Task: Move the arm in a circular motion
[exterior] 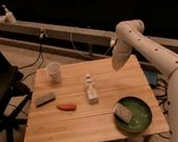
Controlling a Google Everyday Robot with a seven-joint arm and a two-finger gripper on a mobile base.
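Observation:
The glossy white arm (150, 50) with small dark dots comes in from the right, bends at a rounded joint (129, 30) and points down to the left. Its gripper (117, 62) hangs over the far right part of the wooden table (81, 125), above and to the right of a small white bottle (90, 89). It touches nothing on the table.
On the table stand a white cup (55, 72), a grey block (45, 99), a red-orange object (66, 107) and a green plate (141, 120) holding a sponge-like piece (122, 112). A black chair (2, 92) is left. A rail with cables (71, 35) runs behind.

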